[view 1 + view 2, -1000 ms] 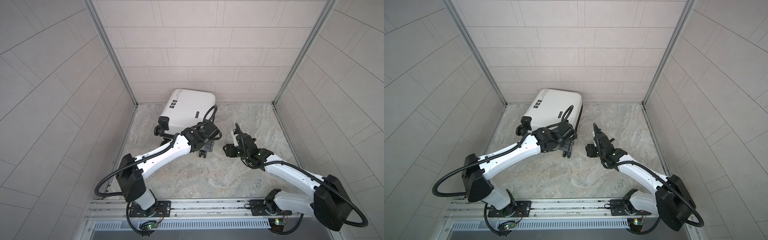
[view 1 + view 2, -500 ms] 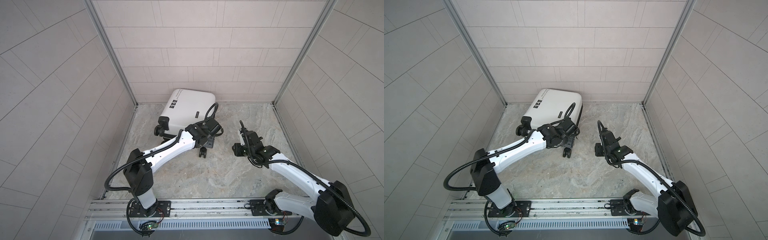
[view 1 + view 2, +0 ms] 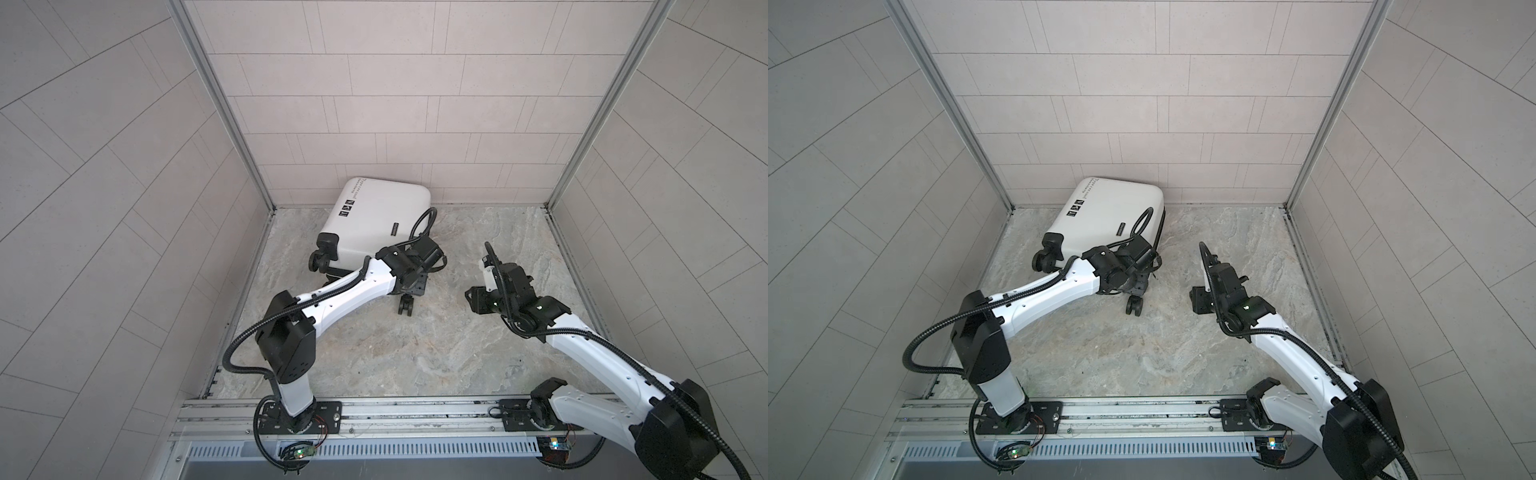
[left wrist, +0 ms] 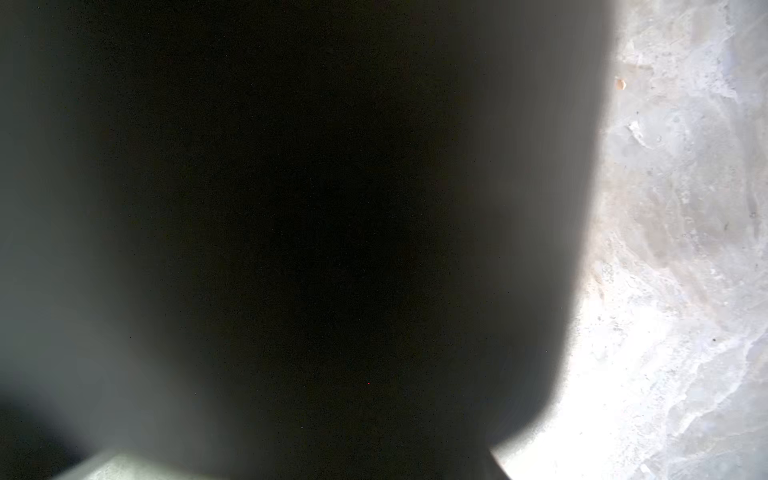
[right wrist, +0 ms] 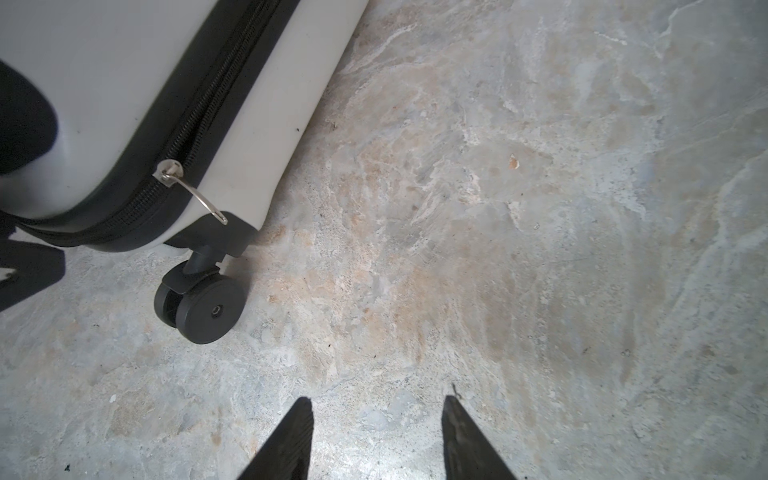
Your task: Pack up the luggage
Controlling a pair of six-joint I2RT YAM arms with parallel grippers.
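The luggage (image 3: 378, 216) (image 3: 1108, 212) is a white hard-shell suitcase lying flat and zipped shut at the back left of the stone floor. My left gripper (image 3: 419, 266) (image 3: 1133, 266) is pressed against its wheel end, between the black wheels (image 3: 405, 307). Its jaws are hidden. A dark blurred surface fills the left wrist view. My right gripper (image 5: 378, 405) (image 3: 476, 300) stands open over bare floor, right of the suitcase and apart from it. The right wrist view shows the luggage's (image 5: 104, 83) corner, its silver zipper pull (image 5: 183, 187) and one wheel (image 5: 203, 309).
Tiled walls enclose the stone floor (image 3: 415, 353) on three sides, and the luggage's far end lies against the back wall (image 3: 415, 124). A metal rail (image 3: 415, 411) with both arm bases runs along the front edge.
My left arm has swung its elbow rightward, and its gripper has stayed at the luggage's wheel end. My right gripper has drawn back a little to the right. The luggage has not moved.
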